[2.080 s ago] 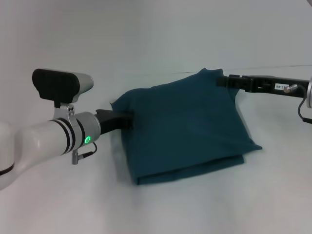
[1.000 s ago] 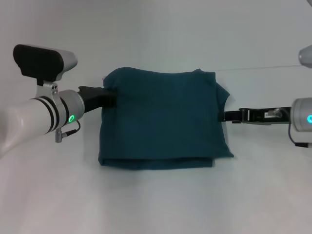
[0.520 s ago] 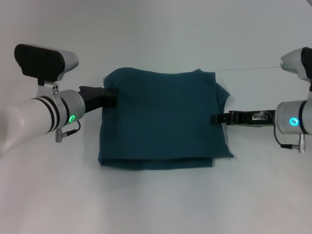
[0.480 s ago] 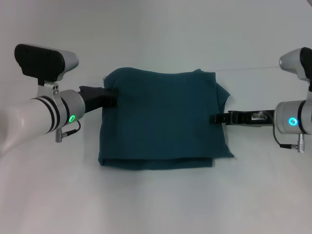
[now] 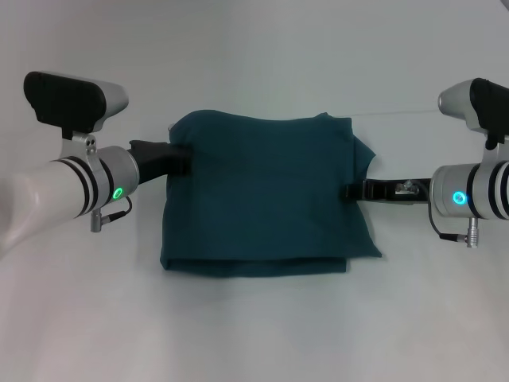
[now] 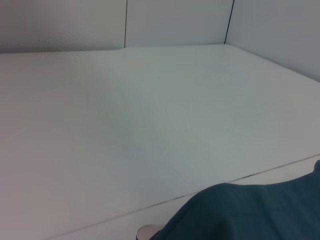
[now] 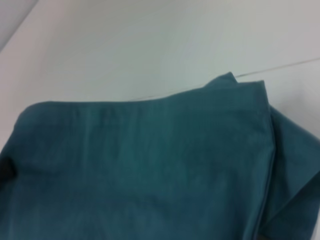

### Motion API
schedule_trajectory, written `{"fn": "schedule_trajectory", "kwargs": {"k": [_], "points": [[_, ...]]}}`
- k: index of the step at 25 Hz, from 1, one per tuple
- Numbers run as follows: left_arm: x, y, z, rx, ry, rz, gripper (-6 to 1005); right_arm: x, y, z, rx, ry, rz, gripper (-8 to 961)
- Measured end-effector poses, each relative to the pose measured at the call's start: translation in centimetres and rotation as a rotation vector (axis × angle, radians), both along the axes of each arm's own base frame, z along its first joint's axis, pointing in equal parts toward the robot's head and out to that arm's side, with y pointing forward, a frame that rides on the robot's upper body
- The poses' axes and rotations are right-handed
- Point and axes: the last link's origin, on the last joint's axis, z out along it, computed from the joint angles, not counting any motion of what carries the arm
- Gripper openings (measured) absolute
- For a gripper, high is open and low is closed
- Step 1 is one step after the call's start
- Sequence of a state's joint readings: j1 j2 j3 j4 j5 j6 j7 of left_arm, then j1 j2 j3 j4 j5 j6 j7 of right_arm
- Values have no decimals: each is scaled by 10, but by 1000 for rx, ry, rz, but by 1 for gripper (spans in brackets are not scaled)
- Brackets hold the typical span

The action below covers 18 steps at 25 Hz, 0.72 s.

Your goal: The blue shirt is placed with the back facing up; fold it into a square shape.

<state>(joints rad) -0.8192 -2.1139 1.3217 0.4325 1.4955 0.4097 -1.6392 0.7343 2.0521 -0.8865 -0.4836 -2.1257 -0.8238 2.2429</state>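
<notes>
Large dark teal-blue soft-fabric shirt point(image 5: 266, 195) lies folded, near-square, on white worktop point(image 5: 262, 334), between both end effectors. Left end effector point(image 5: 179, 157) at shirt's far-left corner; right end effector point(image 5: 354, 191) at right edge, mid-height. Finger state of either: cannot tell. Right wrist view shows loose flap beside right edge; head view barely does.
</notes>
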Motion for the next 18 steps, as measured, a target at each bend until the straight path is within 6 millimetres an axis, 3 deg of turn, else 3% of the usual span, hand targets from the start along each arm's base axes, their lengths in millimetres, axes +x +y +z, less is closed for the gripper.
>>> {"fn": "schedule_trajectory", "kwargs": {"k": [3,10,18], "points": [[0,1,1,4,-4,3,21,0,0,1,18,3,5,264],[-1,1,2,7,-5,5,20,6,-1,2,35,-6,-12,22],[-1,1,2,8,-5,5,20,10,0,4,50,-15,-22,4]]}}
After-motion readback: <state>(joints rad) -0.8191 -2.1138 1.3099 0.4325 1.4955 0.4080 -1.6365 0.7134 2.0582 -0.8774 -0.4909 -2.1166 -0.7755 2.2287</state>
